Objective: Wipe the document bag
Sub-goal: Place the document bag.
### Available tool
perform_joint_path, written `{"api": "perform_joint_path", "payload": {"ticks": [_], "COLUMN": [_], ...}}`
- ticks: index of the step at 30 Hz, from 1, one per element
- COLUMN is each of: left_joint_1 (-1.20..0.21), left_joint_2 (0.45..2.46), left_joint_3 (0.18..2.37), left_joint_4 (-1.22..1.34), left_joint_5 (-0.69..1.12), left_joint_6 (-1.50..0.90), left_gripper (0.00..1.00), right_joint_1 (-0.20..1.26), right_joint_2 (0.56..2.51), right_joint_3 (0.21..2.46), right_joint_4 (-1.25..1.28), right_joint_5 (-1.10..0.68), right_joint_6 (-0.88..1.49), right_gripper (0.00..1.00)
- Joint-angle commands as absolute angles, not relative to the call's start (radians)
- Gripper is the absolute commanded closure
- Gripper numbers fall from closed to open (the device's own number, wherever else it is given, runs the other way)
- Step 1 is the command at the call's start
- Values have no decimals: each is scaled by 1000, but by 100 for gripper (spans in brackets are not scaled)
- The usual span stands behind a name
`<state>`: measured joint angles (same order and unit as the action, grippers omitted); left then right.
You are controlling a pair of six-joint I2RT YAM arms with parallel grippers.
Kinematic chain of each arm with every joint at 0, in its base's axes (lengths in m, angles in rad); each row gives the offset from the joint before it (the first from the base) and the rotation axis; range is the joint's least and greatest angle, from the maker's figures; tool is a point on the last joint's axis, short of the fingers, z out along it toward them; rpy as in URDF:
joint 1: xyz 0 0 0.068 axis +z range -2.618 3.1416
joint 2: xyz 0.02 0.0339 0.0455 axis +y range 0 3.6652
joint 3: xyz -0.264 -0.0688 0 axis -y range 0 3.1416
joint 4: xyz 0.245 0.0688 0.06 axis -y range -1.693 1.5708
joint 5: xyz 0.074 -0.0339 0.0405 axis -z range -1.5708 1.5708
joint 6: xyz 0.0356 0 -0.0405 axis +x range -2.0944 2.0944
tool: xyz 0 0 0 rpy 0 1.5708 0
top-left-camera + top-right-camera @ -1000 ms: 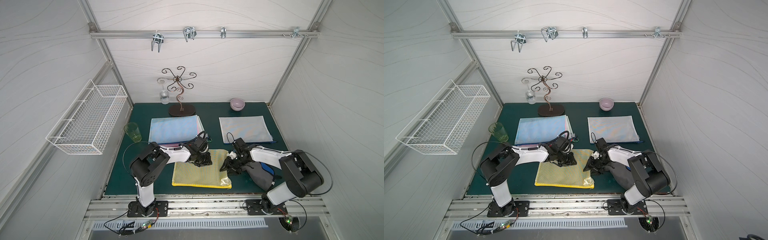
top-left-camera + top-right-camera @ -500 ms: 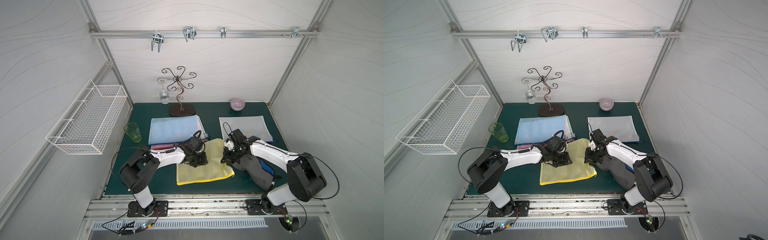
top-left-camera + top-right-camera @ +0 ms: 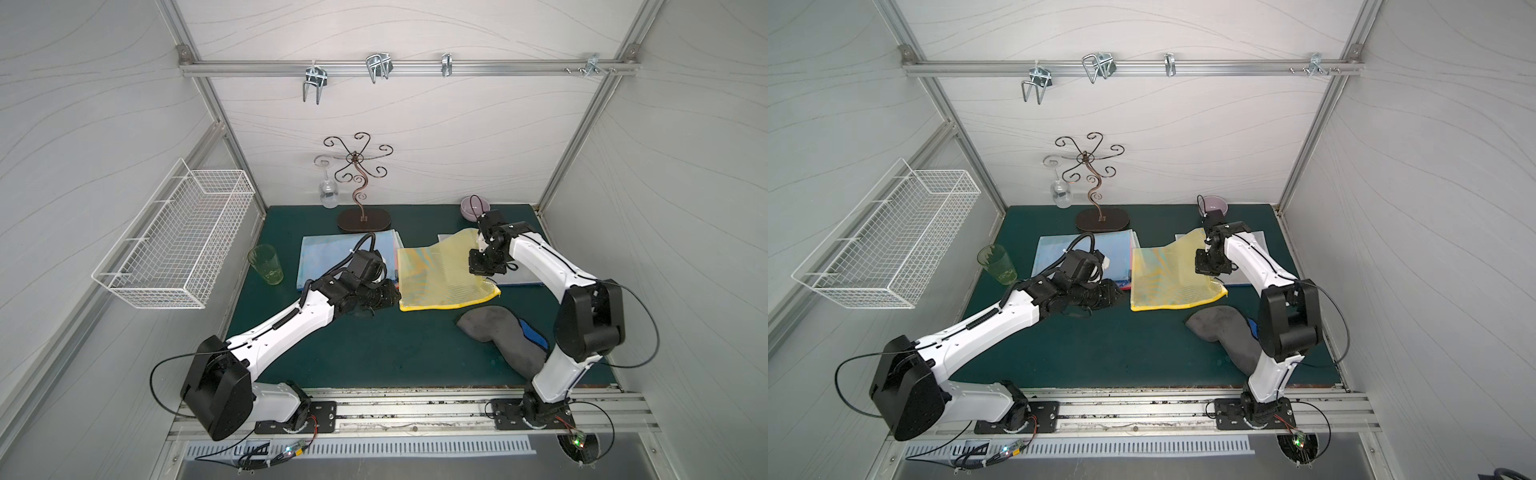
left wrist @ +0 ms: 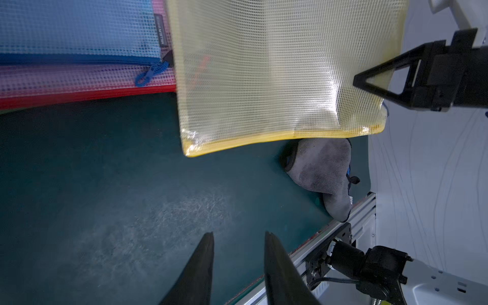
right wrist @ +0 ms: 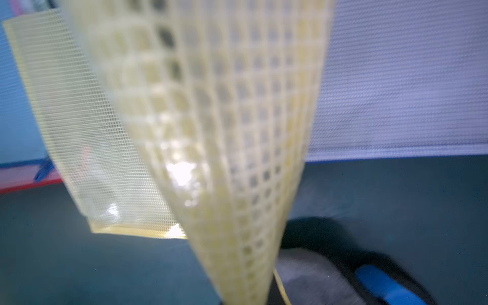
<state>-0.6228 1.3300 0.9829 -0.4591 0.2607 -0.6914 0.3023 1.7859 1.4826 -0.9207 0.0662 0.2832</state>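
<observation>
green mat (image 3: 374, 353) floors the white booth. nearest you, by its front right corner, the cloth (image 3: 498, 332) lies crumpled and loose, with neither arm on it. past it, toward the middle, your left gripper (image 4: 239, 235) hangs well above bare mat, jaws parted and nothing between them, just beside the left edge of the yellow bag (image 3: 440, 278). your right gripper (image 3: 480, 269) is clenched on that bag's right edge and holds that side up off the mat, so the mesh curves. whether the left side rests on the mat i cannot tell. the bag sits right of centre. its left edge reaches over a corner of the stacked blue bag (image 3: 332, 257), and its raised far corner hangs over the white bag (image 5: 396, 79) by the right edge.

i'd judge this step is bag handling, not wiping: you're shifting it onto the white bag. next you need to lay it flat and let go. then take another bag from the left stack.
</observation>
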Motion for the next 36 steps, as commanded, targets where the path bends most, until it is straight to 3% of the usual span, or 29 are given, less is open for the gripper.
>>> {"api": "perform_joint_path", "payload": {"ticks": [1, 9, 16, 36], "left_joint_1": [-604, -553, -492, -448], "left_joint_2": [1306, 1289, 1315, 1409], "left_joint_3": [978, 981, 996, 1034], "left_joint_4": [-517, -574, -587, -559], "left_joint_5": [239, 225, 238, 283], "left_joint_6": [-659, -628, -609, -583], "left_gripper": [64, 65, 65, 65], "right_joint_1": [257, 126, 95, 20], "right_joint_2": [1892, 2101, 2223, 2310], "right_joint_3": [1571, 1780, 1909, 1986], "right_joint_4": [-944, -950, -980, -960], "right_joint_5": [217, 313, 377, 407], "right_joint_6": [157, 35, -57, -107], "right_gripper": [100, 100, 100, 100]}}
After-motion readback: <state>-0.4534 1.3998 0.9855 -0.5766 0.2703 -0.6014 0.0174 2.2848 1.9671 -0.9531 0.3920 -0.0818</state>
